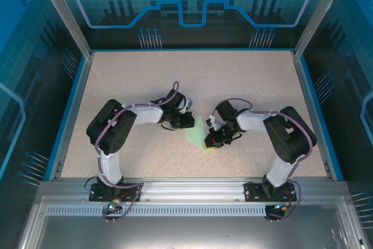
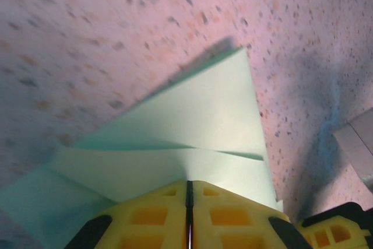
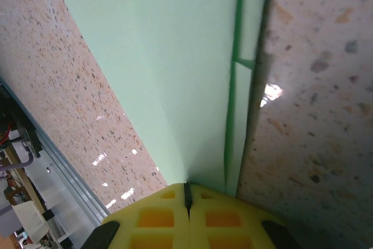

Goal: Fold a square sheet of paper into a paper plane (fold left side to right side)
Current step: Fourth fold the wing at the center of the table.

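The square sheet of paper (image 1: 197, 134) is pale mint green and folded into a pointed wedge, lying mid-table between the two arms. In the left wrist view the paper (image 2: 198, 126) shows layered flaps with its tip pointing away. My left gripper (image 2: 189, 183) has its yellow jaws slightly open at the paper's near edge, and the sheet rises into their gap. In the top view the left gripper (image 1: 187, 122) is at the paper's upper left and the right gripper (image 1: 211, 142) at its lower right. My right gripper (image 3: 187, 186) is shut on the paper (image 3: 175, 56) beside a long fold line.
The speckled beige table (image 1: 145, 80) is ringed by a blue rim and clear blue walls. An aluminium rail (image 1: 186, 188) runs along the near edge by the arm bases. Part of the right arm's yellow finger (image 2: 335, 231) shows at the lower right of the left wrist view.
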You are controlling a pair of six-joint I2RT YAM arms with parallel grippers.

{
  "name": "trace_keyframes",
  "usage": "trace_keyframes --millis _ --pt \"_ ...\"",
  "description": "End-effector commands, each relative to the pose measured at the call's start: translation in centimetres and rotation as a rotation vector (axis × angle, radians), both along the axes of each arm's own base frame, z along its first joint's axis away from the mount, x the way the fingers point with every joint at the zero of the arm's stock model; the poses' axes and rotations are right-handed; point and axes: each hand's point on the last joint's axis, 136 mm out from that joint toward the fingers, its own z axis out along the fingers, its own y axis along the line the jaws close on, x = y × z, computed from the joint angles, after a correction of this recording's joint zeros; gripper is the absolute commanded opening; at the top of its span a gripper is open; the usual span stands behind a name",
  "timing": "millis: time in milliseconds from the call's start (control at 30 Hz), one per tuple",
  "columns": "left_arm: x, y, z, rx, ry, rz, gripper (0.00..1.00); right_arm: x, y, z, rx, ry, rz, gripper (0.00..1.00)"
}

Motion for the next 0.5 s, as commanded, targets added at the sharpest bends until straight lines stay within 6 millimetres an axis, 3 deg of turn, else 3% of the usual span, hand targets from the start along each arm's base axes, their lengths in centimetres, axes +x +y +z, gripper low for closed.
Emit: trace_keyframes --millis 0,333,467 --pt "3.1 3.0 -1.2 0.096 -0.073 0.061 0.10 -2.5 -4.7 -3.5 -0.253 0.069 -0.013 0.00" --pt "5.9 5.4 -1.4 0.131 -0.077 0.103 0.11 -2.5 -4.4 -3.2 -0.225 0.063 -0.016 0.00" --pt "6.7 6.2 -0.4 0.117 -0.089 0.125 0.13 -2.2 -3.9 -2.8 -0.197 0.046 -0.014 0.00"
